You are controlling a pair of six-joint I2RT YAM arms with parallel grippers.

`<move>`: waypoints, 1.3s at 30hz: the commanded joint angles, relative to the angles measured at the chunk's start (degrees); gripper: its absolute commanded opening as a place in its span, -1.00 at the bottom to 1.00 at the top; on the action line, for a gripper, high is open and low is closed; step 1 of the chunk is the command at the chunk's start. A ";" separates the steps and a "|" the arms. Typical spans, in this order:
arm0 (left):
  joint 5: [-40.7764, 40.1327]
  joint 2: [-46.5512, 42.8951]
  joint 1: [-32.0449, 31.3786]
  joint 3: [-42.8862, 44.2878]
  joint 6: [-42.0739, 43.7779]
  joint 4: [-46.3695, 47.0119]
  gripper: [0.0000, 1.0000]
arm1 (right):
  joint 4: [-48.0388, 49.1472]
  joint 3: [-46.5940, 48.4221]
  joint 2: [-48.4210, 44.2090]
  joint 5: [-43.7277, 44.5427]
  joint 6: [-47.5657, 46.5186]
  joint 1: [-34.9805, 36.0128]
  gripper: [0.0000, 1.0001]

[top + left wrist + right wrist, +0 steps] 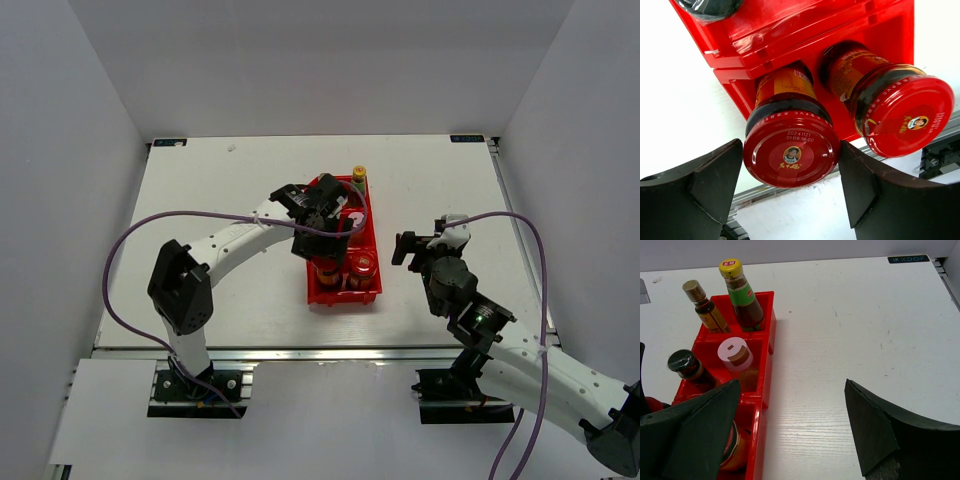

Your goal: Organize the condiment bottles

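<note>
Left claw (790,167), spread, straddles a jar (785,85), seemingly without contact; heavy-looking slick glass, so grip the lid (791,150). Right claw (791,390) gapes empty.

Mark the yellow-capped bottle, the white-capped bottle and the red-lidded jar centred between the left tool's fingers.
Yellow-capped bottle (742,294): right wrist view, green label.
White-capped bottle (733,351): right wrist view, cap top.
Red-lidded jar (791,150): left wrist view, lid centre.

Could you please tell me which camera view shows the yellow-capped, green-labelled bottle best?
The right wrist view: the yellow-capped bottle stands in the far compartment of the red tray, cap and green label clear. The top external view shows it only small, at the tray's far end. The left wrist view does not show it.
</note>
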 commanded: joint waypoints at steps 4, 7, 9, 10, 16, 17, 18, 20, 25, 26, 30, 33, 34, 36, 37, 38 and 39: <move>1.99 -3.99 -0.30 1.80 0.85 2.55 0.76 | 3.03 -0.01 -0.22 0.92 0.05 -0.13 0.79; 3.13 -4.16 -0.21 1.79 1.02 3.35 0.76 | 2.95 0.07 -0.13 0.83 0.14 -0.13 0.79; 3.66 -4.43 -0.21 1.97 1.11 3.61 0.77 | 3.03 0.07 -0.31 0.83 0.14 -0.13 0.79; 3.83 -4.86 -0.30 1.88 1.11 3.79 0.78 | 2.95 0.07 -0.40 0.74 0.14 -0.13 0.79; 3.22 -7.23 -0.21 1.88 1.46 3.88 0.94 | 2.86 0.25 -0.75 0.56 0.14 -0.13 0.79; 2.79 -8.28 -0.21 1.97 1.55 3.79 0.96 | 2.86 0.25 -0.84 0.56 0.05 -0.21 0.79; 1.39 -8.82 -0.21 1.97 1.64 3.53 0.96 | 2.77 0.25 -0.92 0.56 0.05 -0.13 0.79; -0.46 -10.83 -0.30 1.97 1.64 3.17 0.96 | 2.77 0.34 -1.01 0.56 0.14 -0.13 0.79; -15.97 -14.18 -0.04 2.50 -0.03 0.19 0.96 | 2.68 1.83 1.44 0.91 0.75 -0.13 0.79; -18.81 -14.71 1.10 2.24 -0.73 -0.08 0.96 | 2.16 2.44 2.14 2.39 1.27 -0.21 0.79; -18.68 -19.79 13.29 -5.99 -5.82 5.88 0.96 | -5.04 6.13 5.75 10.67 9.88 -2.39 0.79; -22.33 -24.62 23.16 -14.17 -11.44 15.36 0.96 | -8.38 7.19 7.42 6.21 14.63 -9.40 0.79; -24.53 -29.08 23.86 -20.64 -11.89 18.61 0.96 | -9.00 7.28 7.60 3.84 15.34 -11.53 0.79; -28.85 -33.50 24.22 -25.43 -11.55 24.78 0.96 | -10.06 7.19 7.60 -0.92 17.97 -16.62 0.79; -29.82 -37.78 24.22 -29.02 -11.20 26.19 0.96 | -10.67 6.93 7.34 -1.36 18.50 -17.43 0.79; -30.78 -39.83 24.22 -30.71 -10.15 28.46 0.96 | -10.76 6.67 7.16 -0.93 18.68 -17.88 0.79; -34.27 -41.85 24.22 -32.20 -10.22 29.09 0.96 | -10.68 6.40 6.81 -0.58 18.60 -17.97 0.79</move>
